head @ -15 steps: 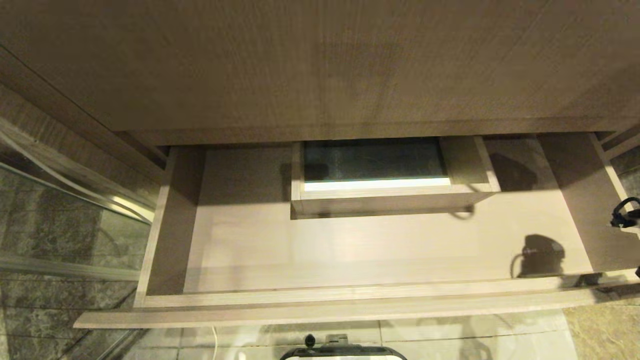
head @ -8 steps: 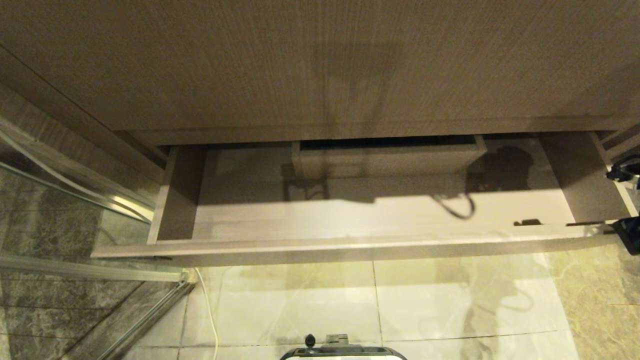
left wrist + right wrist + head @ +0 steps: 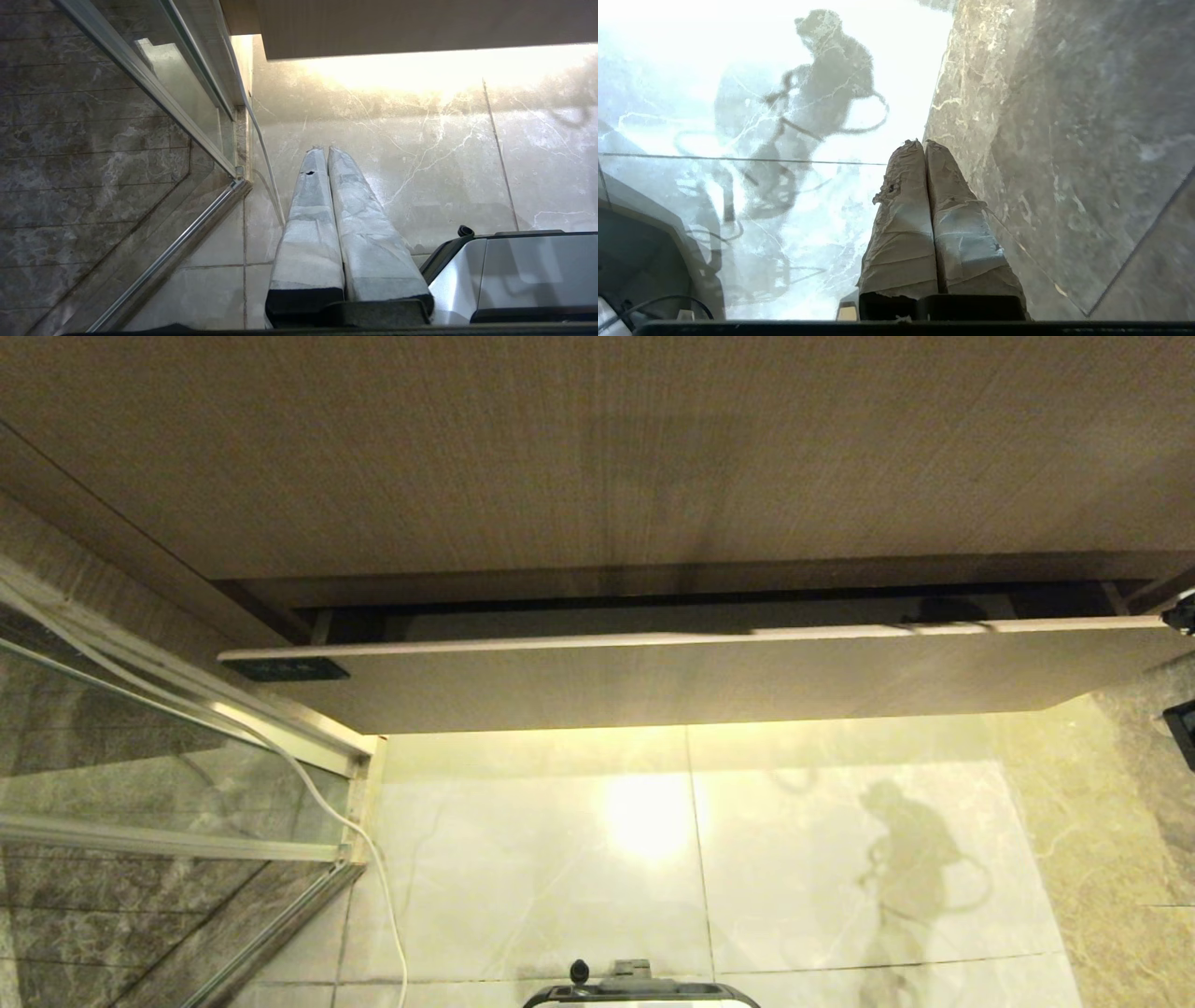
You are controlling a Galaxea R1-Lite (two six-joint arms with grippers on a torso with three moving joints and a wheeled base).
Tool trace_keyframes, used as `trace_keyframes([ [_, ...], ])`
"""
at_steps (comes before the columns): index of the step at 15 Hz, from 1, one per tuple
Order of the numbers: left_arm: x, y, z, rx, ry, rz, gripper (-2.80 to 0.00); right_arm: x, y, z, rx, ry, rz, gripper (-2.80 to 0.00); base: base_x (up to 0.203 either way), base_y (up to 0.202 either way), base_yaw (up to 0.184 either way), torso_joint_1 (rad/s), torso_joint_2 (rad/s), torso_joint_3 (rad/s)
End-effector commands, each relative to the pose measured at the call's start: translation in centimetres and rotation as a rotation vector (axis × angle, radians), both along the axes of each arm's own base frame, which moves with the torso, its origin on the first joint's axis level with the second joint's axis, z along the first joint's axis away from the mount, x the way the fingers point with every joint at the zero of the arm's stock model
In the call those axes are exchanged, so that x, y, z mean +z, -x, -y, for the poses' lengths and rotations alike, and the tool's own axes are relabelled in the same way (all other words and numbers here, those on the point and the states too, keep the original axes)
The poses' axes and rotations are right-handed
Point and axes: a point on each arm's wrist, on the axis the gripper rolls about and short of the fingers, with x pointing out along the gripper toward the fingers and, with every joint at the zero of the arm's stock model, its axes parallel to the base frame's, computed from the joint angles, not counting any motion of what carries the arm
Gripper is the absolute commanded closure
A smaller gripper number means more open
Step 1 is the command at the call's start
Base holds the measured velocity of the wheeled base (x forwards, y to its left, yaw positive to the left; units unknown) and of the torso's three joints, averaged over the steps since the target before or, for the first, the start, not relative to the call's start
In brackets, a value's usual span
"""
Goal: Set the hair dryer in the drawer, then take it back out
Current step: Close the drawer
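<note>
Pushed almost shut since a second ago, the wide grey-brown wood-grain drawer (image 3: 691,677) leaves a thin gap, while the tape-wrapped right gripper (image 3: 924,145), pinched shut and empty, points at the pale marble floor (image 3: 560,859). Hidden from every view, the hair dryer cannot be located; if it is in the drawer, its cord could jam there.
</note>
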Motion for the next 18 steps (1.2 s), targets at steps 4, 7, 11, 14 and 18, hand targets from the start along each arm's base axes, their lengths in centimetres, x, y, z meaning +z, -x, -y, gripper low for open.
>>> trace_keyframes([
  [4,0.0,0.0,0.0,0.0,0.0,0.0,0.0,0.1,0.6,-0.6,0.048,0.069,0.103,0.0,0.0,0.0,0.0,0.0,0.0,0.0],
  [7,0.0,0.0,0.0,-0.001,0.0,0.001,0.0,-1.0,-3.0,0.3,0.213,0.119,0.209,0.0,0.0,0.0,0.0,0.0,0.0,0.0],
  [11,0.0,0.0,0.0,-0.001,0.0,-0.001,0.0,-1.3,-7.8,1.9,0.382,0.27,0.438,0.0,0.0,0.0,0.0,0.0,0.0,0.0],
  [14,0.0,0.0,0.0,-0.001,0.0,-0.001,0.0,-1.3,-9.8,3.0,0.422,0.336,0.53,0.0,0.0,0.0,0.0,0.0,0.0,0.0],
  [18,0.0,0.0,0.0,0.001,0.0,0.001,0.0,-1.2,-10.0,3.6,0.412,0.357,0.557,0.0,0.0,0.0,0.0,0.0,0.0,0.0],
])
